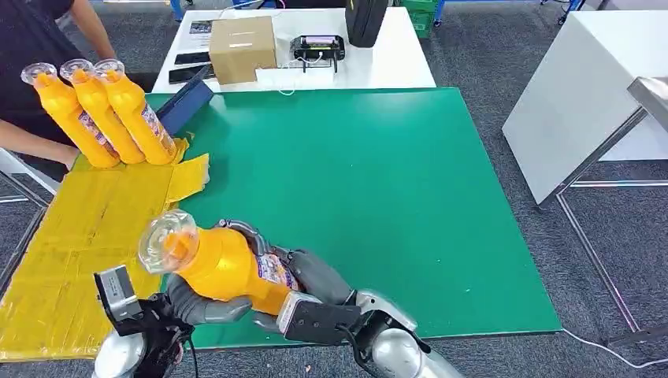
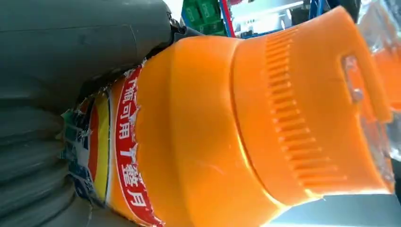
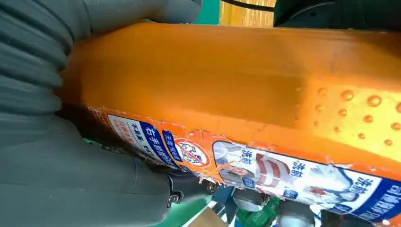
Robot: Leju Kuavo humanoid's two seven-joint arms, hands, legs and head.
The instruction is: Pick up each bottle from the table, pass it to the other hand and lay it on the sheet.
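The orange bottle [image 1: 224,268] sits mid-handover at approx 7 o'clock of the head view, tilted, clear cap [image 1: 168,241] pointing toward 10 o'clock, base toward 4. Both hands are on it. The right hand [image 1: 303,276] wraps the labelled lower body from the 4 o'clock side; the right wrist view has its grey fingers [image 3: 33,71] pressed against the orange wall just above the torn label. The left hand [image 1: 206,309] cups it from beneath, thumb [image 2: 85,38] lying along the near side of the body by the label. So: two-hand grip, neither let go yet. Judged as the pass itself, w/ the bottle held above the green bench [image 1: 370,197] near its front edge, not resting on it.

Tilt likely suits the next step: cap leans toward the yellow sheet [image 1: 87,236] at 9 o'clock, so the left hand can lay it down w/o much turning.

Three more bottles [image 1: 102,114] already stand side by side at the sheet's far end, approx 10 o'clock, caps up. A person's arm [image 1: 27,138] is near them at the left edge. Beyond the bench, 12 o'clock, a white table carries a cardboard box [image 1: 243,47] and a black device [image 1: 317,50].
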